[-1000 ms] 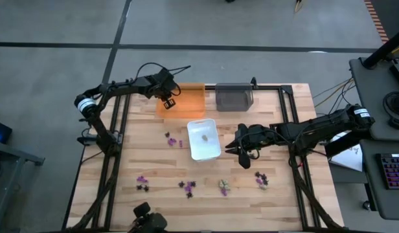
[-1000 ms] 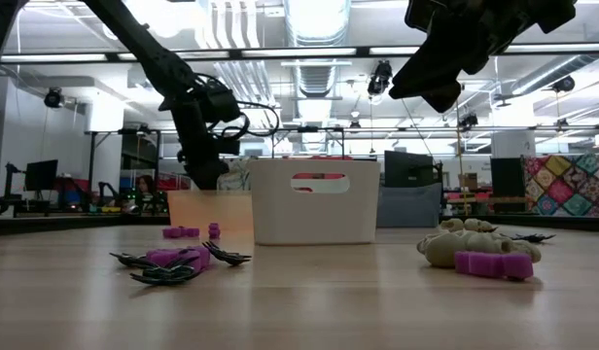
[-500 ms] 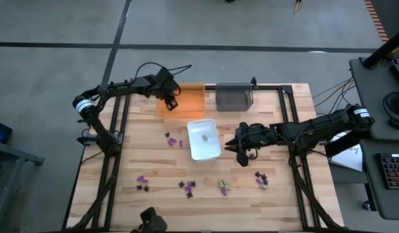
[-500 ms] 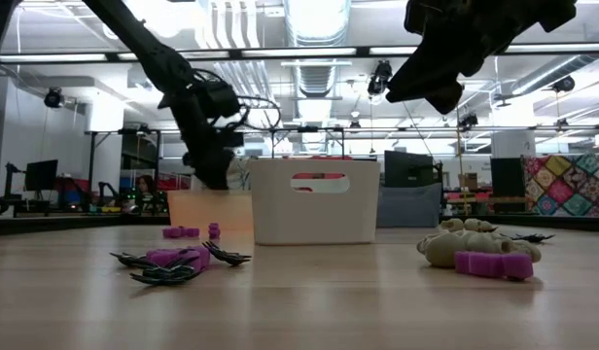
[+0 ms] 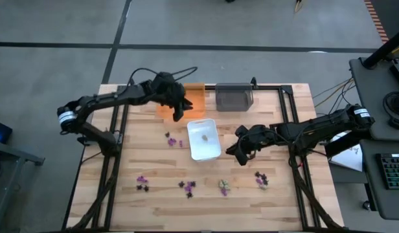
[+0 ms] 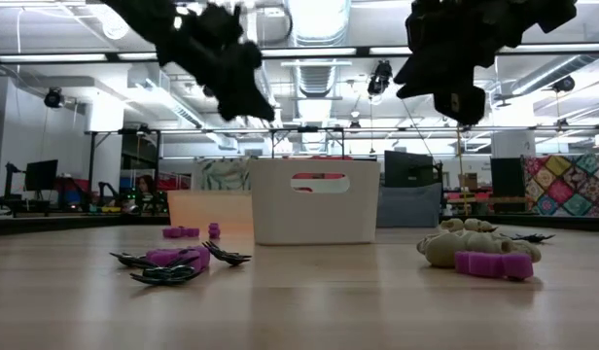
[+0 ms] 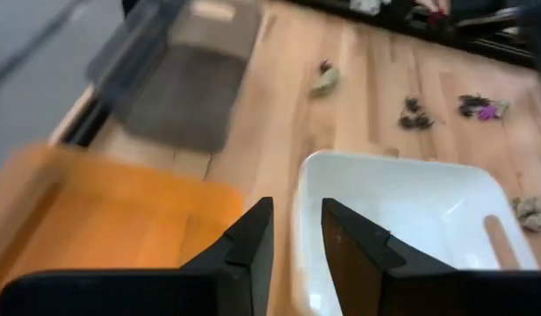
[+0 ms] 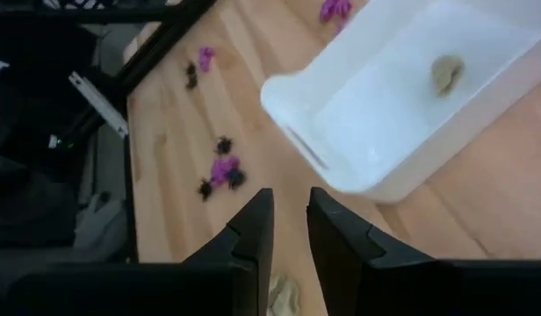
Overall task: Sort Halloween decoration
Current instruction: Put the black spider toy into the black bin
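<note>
White tray taken as landmark: left pincer hangs just beyond its far-left corner at the orange tray's edge, right pincer just off its right side, both held clear above the bench, fingers narrowly parted, pinching nothing. One beige piece lies inside it, presumably sorted by colour. Remaining Halloween decoration is scattered in front and to its left.

We see three trays on a wooden table. The orange tray and the grey tray sit side by side at the far edge, and the white tray lies nearer the middle. A keyboard rests on a desk to the right.
</note>
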You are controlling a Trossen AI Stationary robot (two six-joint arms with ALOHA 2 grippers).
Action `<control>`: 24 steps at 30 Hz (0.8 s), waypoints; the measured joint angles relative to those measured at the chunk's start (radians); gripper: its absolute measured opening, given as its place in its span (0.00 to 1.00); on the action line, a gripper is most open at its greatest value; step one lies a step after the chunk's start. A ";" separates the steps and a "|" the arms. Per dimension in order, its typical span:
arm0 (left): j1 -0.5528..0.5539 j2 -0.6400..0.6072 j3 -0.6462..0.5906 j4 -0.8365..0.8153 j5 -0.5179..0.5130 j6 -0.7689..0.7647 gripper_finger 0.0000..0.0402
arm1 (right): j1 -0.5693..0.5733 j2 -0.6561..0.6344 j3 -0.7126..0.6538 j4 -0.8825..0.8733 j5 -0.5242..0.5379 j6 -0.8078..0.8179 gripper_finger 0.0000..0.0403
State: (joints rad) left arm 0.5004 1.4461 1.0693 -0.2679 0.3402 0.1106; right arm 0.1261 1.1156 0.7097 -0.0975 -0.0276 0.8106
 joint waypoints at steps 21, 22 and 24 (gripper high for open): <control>-0.415 -0.128 -0.210 0.487 -0.358 -0.058 0.10 | 0.000 0.000 0.001 -0.380 -0.003 0.230 0.16; -0.416 -0.126 -0.213 0.494 -0.358 -0.064 0.10 | 0.000 0.000 0.001 -0.406 -0.003 0.243 0.16; -0.416 -0.118 -0.214 0.497 -0.358 -0.074 0.10 | 0.000 0.000 0.001 -0.460 -0.006 0.272 0.16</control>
State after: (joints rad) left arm 0.0841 1.3284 0.8555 0.2291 -0.0181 0.0369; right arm 0.1257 1.1156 0.7109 -0.5572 -0.0338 1.0826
